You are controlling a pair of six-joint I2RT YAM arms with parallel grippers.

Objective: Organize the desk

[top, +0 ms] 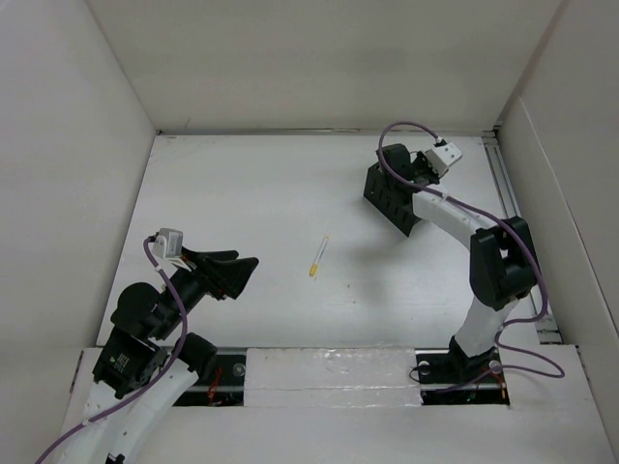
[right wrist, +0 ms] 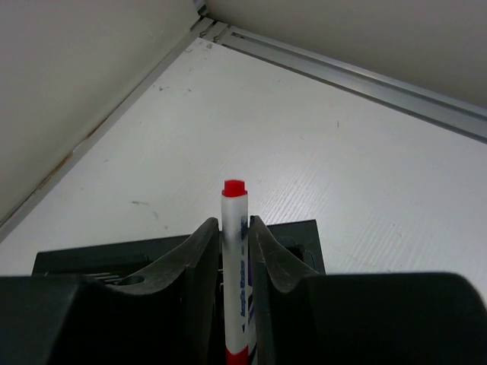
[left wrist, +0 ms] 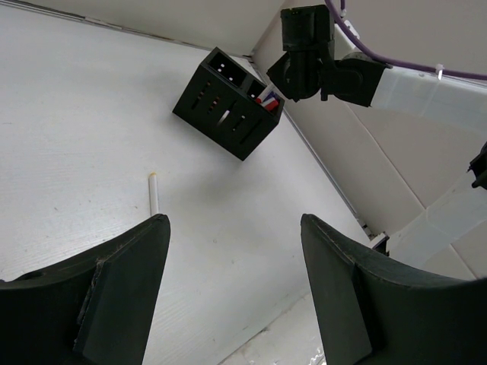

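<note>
The desk [top: 271, 193] — flat, matte white — metal rail [top: 500, 179] alongside.

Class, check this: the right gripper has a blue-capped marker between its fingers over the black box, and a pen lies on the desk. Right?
The cap is red, not blue; the right wrist view shows it. The right gripper has a red-capped marker between its fingers over the black box, and a pen lies on the desk.
</note>
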